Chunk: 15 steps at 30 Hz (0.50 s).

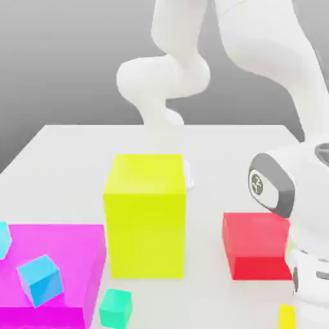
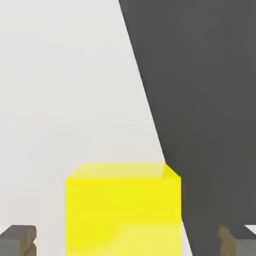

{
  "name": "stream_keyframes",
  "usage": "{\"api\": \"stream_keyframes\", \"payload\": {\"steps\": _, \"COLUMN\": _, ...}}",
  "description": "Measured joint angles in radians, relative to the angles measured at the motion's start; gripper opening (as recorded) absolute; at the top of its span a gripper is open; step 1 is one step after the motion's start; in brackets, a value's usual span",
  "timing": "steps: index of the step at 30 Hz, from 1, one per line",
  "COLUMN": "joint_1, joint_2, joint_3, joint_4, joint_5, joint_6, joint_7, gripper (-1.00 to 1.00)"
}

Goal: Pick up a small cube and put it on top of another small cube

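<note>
A small bright-yellow cube (image 2: 123, 210) stands on the white table, between my gripper (image 2: 128, 241)'s two grey fingertips (image 2: 18, 241). Both fingertips stand apart from the cube's sides, with a gap of table on each side, so the gripper is open around it. In the exterior view the same small cube (image 1: 286, 317) peeks out at the front, at the exterior view's right, beside the lowered white arm (image 1: 311, 270). A small teal cube (image 1: 115, 308) sits on the table near the front, toward the exterior view's left.
A tall yellow-green block (image 1: 146, 215) stands mid-table. A red block (image 1: 257, 245) lies just behind the arm. A magenta block (image 1: 54, 254) at the exterior view's left carries a tilted blue cube (image 1: 40, 280). The table edge (image 2: 150, 115) runs close beside the yellow cube.
</note>
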Motion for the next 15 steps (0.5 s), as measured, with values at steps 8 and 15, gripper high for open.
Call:
{"api": "stream_keyframes", "payload": {"steps": 8, "joint_1": 0.003, "joint_2": -0.050, "joint_3": -0.002, "joint_4": -0.010, "joint_5": 0.003, "joint_6": -0.042, "joint_7": -0.004, "gripper": -1.00}}
{"api": "stream_keyframes", "payload": {"steps": 15, "joint_1": -0.098, "joint_2": -0.225, "joint_3": -0.127, "joint_4": -0.058, "joint_5": 0.039, "joint_6": -0.165, "joint_7": 0.085, "gripper": -1.00}}
